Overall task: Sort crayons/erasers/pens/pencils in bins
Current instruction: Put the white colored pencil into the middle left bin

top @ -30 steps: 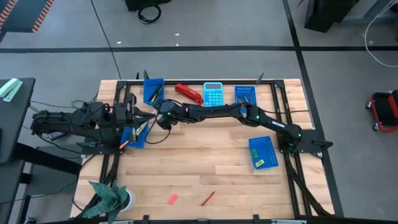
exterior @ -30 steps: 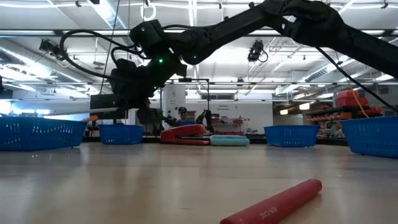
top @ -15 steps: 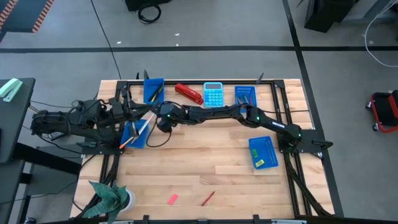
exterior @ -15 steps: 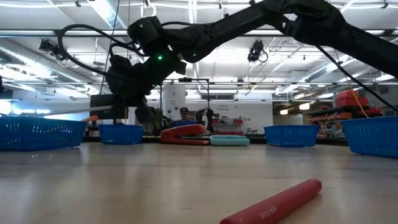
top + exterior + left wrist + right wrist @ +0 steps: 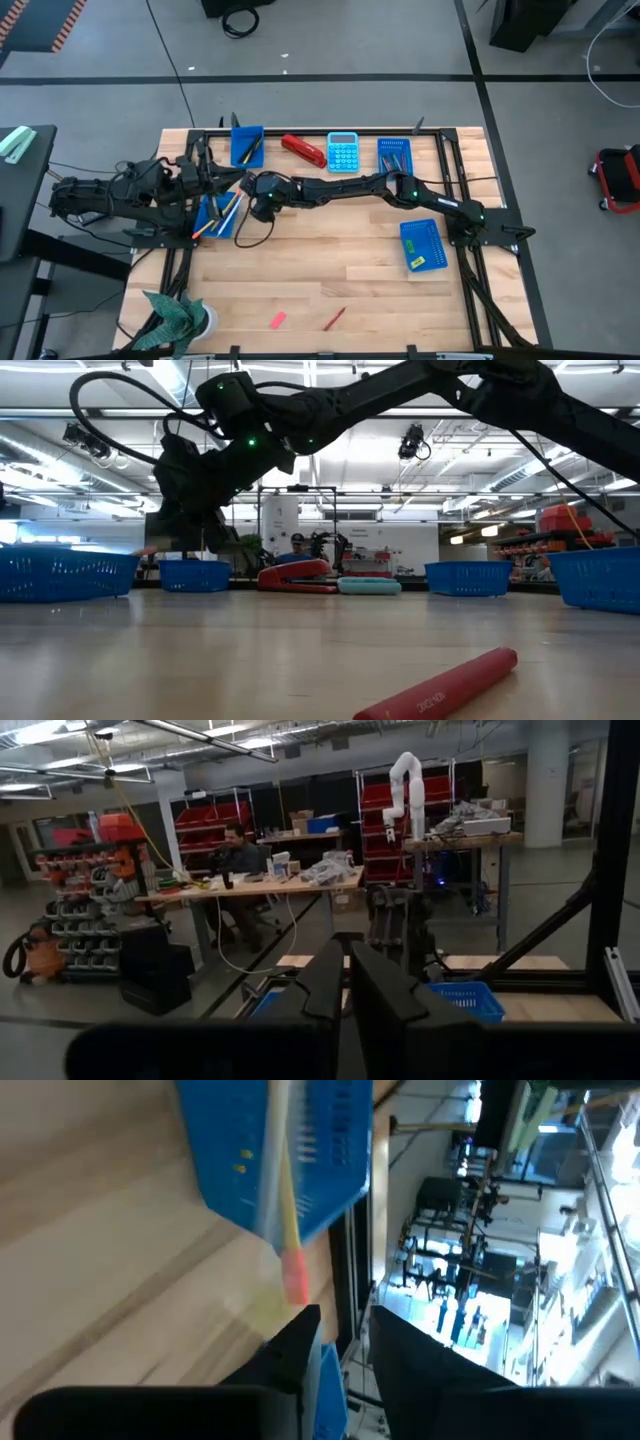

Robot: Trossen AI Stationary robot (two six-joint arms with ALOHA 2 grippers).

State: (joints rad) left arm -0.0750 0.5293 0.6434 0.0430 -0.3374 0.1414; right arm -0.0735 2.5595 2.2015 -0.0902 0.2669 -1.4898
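Note:
My right gripper (image 5: 249,189) reaches across the table and hovers over the left blue bin (image 5: 213,218); it is open and empty in its wrist view (image 5: 345,1342). A yellow pencil with a pink end (image 5: 283,1200) lies slanted in that bin (image 5: 330,1140), its pink end past the bin's wall. Orange and other pencils (image 5: 206,224) lie in the same bin. My left gripper (image 5: 210,178) is shut and empty just beyond the bin, toward the table's far-left side; it points level into the room (image 5: 347,982).
Another bin with sticks (image 5: 246,143), a red stapler (image 5: 304,150), a light-blue calculator (image 5: 343,152) and a bin with pens (image 5: 394,153) line the far edge. A bin with a yellow eraser (image 5: 423,245) is at the right. A pink eraser (image 5: 277,320) and a red crayon (image 5: 334,318) lie near the front.
My right gripper has moved toward the table's left edge, over the left bin, and a little up. The white pencil that stood slanted at its fingertips has left them and now lies in the bin.

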